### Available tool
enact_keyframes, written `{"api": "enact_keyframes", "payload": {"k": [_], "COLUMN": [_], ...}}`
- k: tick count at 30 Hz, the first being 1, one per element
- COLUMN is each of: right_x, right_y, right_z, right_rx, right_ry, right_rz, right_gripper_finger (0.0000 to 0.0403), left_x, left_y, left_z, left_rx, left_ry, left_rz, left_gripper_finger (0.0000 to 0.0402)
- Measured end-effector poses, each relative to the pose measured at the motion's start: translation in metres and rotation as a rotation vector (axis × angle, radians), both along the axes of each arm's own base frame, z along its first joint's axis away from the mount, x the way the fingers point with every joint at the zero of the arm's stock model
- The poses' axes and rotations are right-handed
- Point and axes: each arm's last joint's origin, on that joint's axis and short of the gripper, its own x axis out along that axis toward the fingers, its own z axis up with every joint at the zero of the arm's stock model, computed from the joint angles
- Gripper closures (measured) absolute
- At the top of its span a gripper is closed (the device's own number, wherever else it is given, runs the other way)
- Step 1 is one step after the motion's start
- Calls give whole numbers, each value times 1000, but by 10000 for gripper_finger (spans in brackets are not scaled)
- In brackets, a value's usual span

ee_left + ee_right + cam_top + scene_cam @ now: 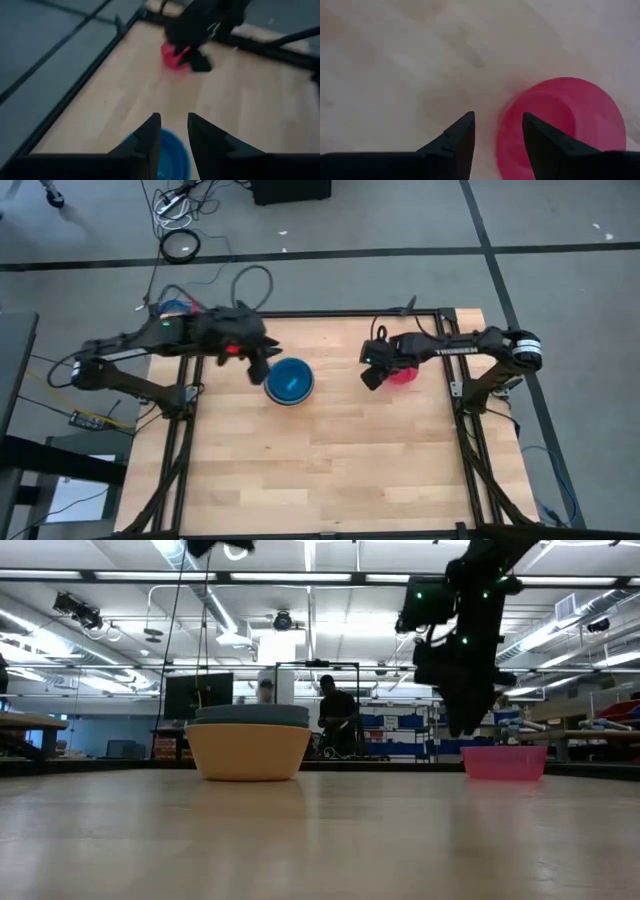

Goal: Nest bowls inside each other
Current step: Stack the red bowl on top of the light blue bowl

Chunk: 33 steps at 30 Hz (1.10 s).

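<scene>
Bowls: we are seeing a blue-topped stack sitting mid-table, pink bowl well apart. Left gripper is hovering open, empty, just beside the stack. Right gripper is hanging open beside the pink bowl.

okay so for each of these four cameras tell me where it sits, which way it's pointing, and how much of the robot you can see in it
High: overhead, facing straight down; both arms, blue bowl stack, pink bowl.
Low: at table-top height, facing level into the room; one arm hangs over the pink bowl.
Left wrist: on the left arm, facing past the open left claw at the blue stack.
Right wrist: on the right arm, facing down past the open right claw at the pink bowl.
Shared: all four show the pink bowl.
</scene>
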Motion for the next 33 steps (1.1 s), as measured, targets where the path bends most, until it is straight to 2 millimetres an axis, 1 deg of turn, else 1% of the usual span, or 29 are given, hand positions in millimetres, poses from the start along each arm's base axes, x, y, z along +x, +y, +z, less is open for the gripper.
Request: {"api": "enact_keyframes", "payload": {"k": [2,5,11,15,19,22,24,25,26,27,28,31,33], "right_x": [-4,-8,-11,-18,-25,-30,-30,-29,-27,-23,-15,19,46], "right_y": [-5,-8,-8,-5,-3,-1,-1,0,1,3,5,12,20], "right_z": [-6,-10,-15,-30,-52,-63,-64,-63,-60,-55,-46,-5,22], "right_rx": [-7,-24,-17,2,22,21,20,23,27,17,-5,-91,-133], "right_ry": [6,30,37,46,2,-10,-8,-5,-4,-12,-39,-196,-338], "right_rz": [-20,-37,-52,-72,-72,-65,-47,-21,16,59,101,246,352], "right_gripper_finger": [252,252,252,252,256,280,317,342,370,386,392,399,400], "left_x": [-13,-30,-60,-71,-73,-73,-72,-72,-72,-72,-72,-72,-72], "left_y": [-6,-13,-18,-20,-21,-21,-21,-21,-21,-21,-21,-20,-19], "left_z": [12,20,21,19,19,19,19,19,19,19,19,19,19], "left_rx": [10,-1,-20,-25,-25,-22,-20,-20,-19,-18,-15,9,19], "left_ry": [-47,-77,-42,-16,-13,-11,-13,-14,-15,-16,-17,-18,-20], "left_rz": [-12,-11,77,125,127,128,130,130,130,131,136,166,180], "left_gripper_finger": [296,296,296,296,296,296,296,296,296,296,296,296,296]}}
